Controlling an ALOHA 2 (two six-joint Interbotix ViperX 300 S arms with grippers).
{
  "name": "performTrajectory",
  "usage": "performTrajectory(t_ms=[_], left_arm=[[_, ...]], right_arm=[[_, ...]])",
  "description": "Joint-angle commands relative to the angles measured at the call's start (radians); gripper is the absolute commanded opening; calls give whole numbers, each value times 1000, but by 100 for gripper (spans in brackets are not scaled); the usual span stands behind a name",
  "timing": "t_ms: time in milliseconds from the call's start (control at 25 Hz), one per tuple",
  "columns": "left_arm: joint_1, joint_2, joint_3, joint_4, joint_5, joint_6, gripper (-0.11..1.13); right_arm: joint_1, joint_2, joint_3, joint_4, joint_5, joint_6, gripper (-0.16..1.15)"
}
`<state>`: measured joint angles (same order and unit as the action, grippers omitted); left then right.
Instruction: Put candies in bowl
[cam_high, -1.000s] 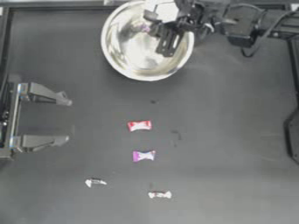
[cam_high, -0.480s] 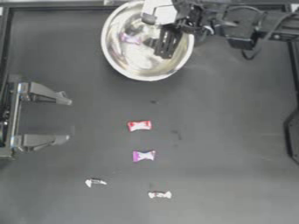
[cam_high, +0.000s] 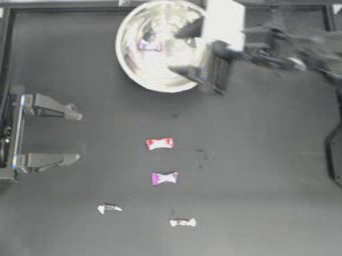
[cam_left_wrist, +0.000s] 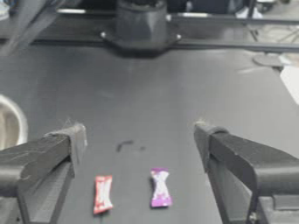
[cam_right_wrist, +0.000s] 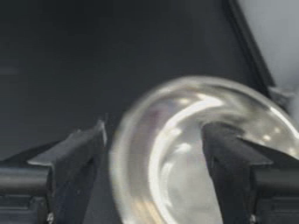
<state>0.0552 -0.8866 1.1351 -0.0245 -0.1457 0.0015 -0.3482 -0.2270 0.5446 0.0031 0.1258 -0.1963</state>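
Observation:
The shiny bowl (cam_high: 141, 75) stands at the table's far middle, and a purple-white candy (cam_high: 149, 46) lies inside it. My right gripper (cam_high: 192, 51) hovers open and empty over the bowl's right half; its wrist view looks down on the bowl (cam_right_wrist: 175, 175) between the spread jaws of that gripper (cam_right_wrist: 156, 131). On the bare table lie a red-white candy (cam_high: 159, 144), a magenta-white candy (cam_high: 164, 178) and two whitish candies (cam_high: 109, 208) (cam_high: 182, 222). My left gripper (cam_high: 67, 134) is parked open at the left side.
The left wrist view looks across the table past the red-white candy (cam_left_wrist: 102, 194) and the magenta-white candy (cam_left_wrist: 159, 188) to the bowl's rim (cam_left_wrist: 15, 124) and the far frame rail (cam_left_wrist: 175, 43). A dark fixture (cam_high: 336, 155) sits at the right edge.
The purple-white candy has dropped from beside the right gripper's jaws to the bowl's inside. The right gripper has risen and shifted toward the bowl's right rim. The left arm has not moved.

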Motion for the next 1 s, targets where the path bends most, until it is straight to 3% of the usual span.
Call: performTrajectory(t_ms=[40,560,720,1000], left_arm=[[2,2,-9,-2,3,5,103],[3,-34,-17,-2,44,6,103],[3,-32,-23,0,58,5,103],[-17,3,-138,6,304,5,102]], right_arm=[[34,-155,104,58,-38,6,95],[218,-506,393,115,-161,15,95],[261,-595,469,160,-192,17,95],[275,-715,541,193,-190,17,95]])
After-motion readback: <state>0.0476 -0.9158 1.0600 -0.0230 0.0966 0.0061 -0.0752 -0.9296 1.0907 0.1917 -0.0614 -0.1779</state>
